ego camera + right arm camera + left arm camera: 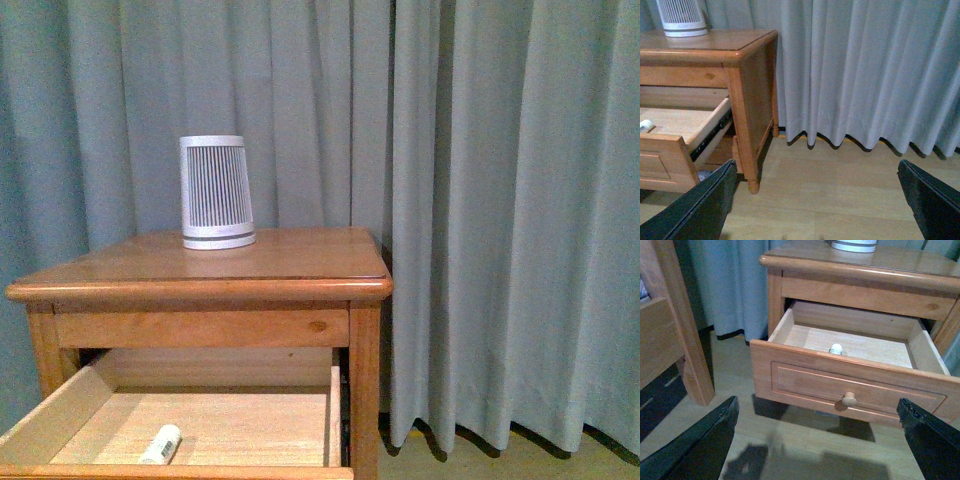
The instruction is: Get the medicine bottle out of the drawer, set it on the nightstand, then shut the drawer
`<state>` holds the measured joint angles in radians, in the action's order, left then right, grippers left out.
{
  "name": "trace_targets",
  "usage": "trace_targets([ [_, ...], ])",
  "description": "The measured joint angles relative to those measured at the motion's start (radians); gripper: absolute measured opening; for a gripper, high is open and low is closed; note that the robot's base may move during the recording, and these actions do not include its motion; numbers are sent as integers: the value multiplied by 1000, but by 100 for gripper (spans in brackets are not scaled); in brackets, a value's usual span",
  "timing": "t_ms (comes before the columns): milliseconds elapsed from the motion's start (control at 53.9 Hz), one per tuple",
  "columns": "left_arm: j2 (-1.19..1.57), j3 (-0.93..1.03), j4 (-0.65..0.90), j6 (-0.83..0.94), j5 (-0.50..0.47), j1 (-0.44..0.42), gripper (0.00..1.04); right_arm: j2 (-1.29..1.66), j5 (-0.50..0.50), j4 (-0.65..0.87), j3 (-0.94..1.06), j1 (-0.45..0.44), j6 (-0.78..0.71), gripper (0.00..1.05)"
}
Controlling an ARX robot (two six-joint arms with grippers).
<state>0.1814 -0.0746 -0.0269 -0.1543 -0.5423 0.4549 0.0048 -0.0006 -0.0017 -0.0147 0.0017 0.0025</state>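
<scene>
**Front view.** You face the nightstand [200, 290], orange-brown varnished pine with a rounded, overhanging tabletop [290, 255]. Its upper drawer [50, 415] stands open, showing pale, matte, straight-grained wood inside. The medicine bottle [161, 444], a small white plastic cylinder, lies on its side on the drawer floor, near the front edge and left of the middle. A white ribbed tapered cylinder [216, 192] stands upright toward the back of the tabletop. A pleated grey-blue curtain [500, 200] hangs behind. Neither of your arms shows here.

**Left wrist view.** Your left gripper [817, 407] hangs low before the drawer front, clear of it. Its two black fingers [695, 445] are spread wide with nothing between them. The drawer front carries a recessed panel and one round wooden knob [849, 399]. The bottle's capped end peeks above the front's top edge. A wooden bed frame [675, 340] stands beside the nightstand on a pale wood-look floor [805, 455].

**Right wrist view.** Your right gripper [816, 167] sits off the nightstand's outer side, facing the curtain and floor, its fingers likewise wide and empty. A dark metal runner [710, 137] lines the drawer's side. Only a white sliver of the bottle shows at the picture's edge.
</scene>
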Motion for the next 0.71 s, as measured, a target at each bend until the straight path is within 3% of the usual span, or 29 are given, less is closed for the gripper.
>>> trace_targets([
  [56, -24, 24, 6, 1, 47, -18, 96, 0, 1, 0, 0, 0, 0, 98],
  [130, -94, 64, 66, 67, 196, -97, 82, 0, 0, 0, 0, 0, 0, 98],
  [334, -160, 64, 40, 131, 403, -290, 46, 0, 0, 0, 0, 0, 0, 98],
  [390, -173, 64, 31, 137, 516, -395, 34, 0, 0, 0, 0, 0, 0, 98],
  [576, -175, 64, 30, 142, 539, -447, 3, 0, 0, 0, 0, 0, 0, 98],
  [706, -175, 64, 30, 144, 539, -449, 3, 0, 0, 0, 0, 0, 0, 98],
])
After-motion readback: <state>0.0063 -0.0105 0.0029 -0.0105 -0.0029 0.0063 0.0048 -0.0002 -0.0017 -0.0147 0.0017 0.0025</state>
